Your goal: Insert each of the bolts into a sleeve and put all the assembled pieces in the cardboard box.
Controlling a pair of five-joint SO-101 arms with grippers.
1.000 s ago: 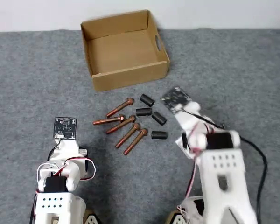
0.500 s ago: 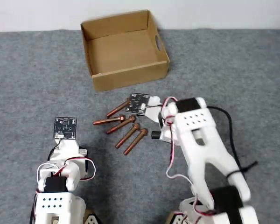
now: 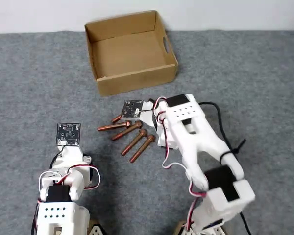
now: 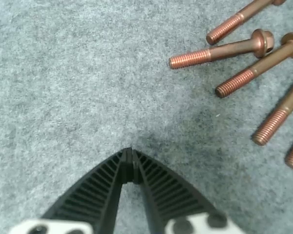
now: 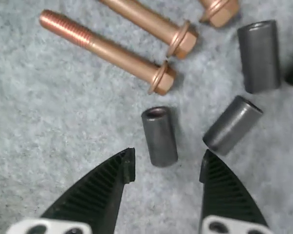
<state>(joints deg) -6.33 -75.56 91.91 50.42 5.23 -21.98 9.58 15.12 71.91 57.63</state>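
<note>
One cardboard box [image 3: 137,81]. Just in front of it, five bolts [image 3: 116,119] [image 3: 113,127] [image 3: 126,131] [image 3: 134,142] [image 3: 142,149], all loose. Sleeves [image 5: 159,136] [image 5: 233,125] [image 5: 258,56] — three clear, plus a dark edge, maybe a fourth — can't tell.

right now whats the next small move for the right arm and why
Probably lower the right pincer straight down and close on the dark sleeve. Its jaws stand open with that sleeve's near end between them, and the sleeve lies loose, apart from the nearest bolt.
</note>
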